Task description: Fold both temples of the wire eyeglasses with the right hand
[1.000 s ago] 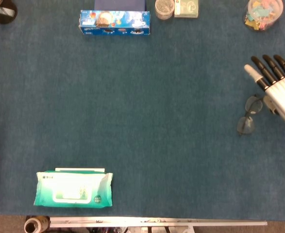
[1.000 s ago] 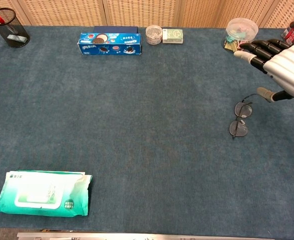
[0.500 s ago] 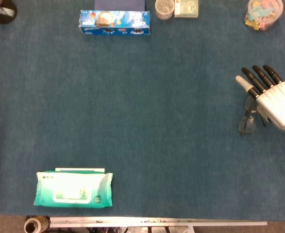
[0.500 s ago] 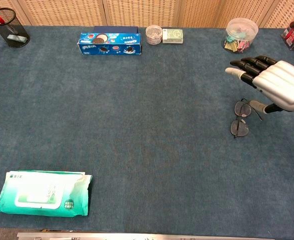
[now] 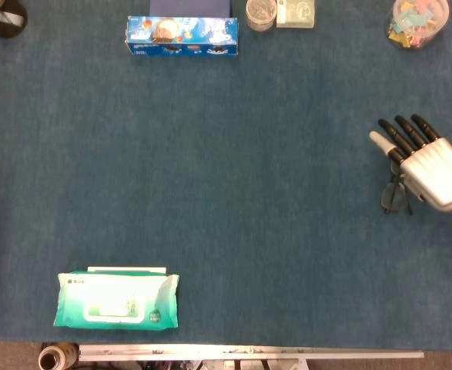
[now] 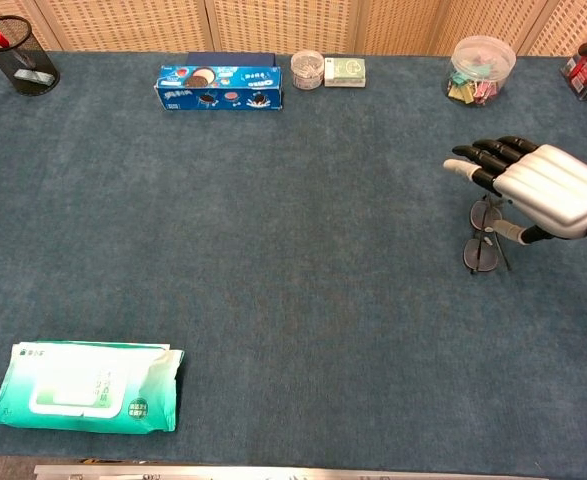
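Note:
The wire eyeglasses (image 6: 481,252) lie on the blue table at the right, lenses toward the left; in the head view the wire eyeglasses (image 5: 393,197) are half hidden. My right hand (image 6: 538,187) hovers over them with its fingers stretched out toward the left and its thumb (image 6: 508,229) lying against the frame. In the head view my right hand (image 5: 430,164) covers the upper lens. I cannot tell how the temples stand. The hand holds nothing. My left hand is out of both views.
A blue cookie box (image 6: 219,87), a small jar (image 6: 307,69) and a card box (image 6: 344,70) line the far edge. A tub of clips (image 6: 481,66) stands beyond my right hand. A wet-wipes pack (image 6: 81,400) lies front left, a mesh pen cup (image 6: 16,55) far left.
My right hand has come down and left over the eyeglasses, now covering part of them. The glasses are still in about the same place.

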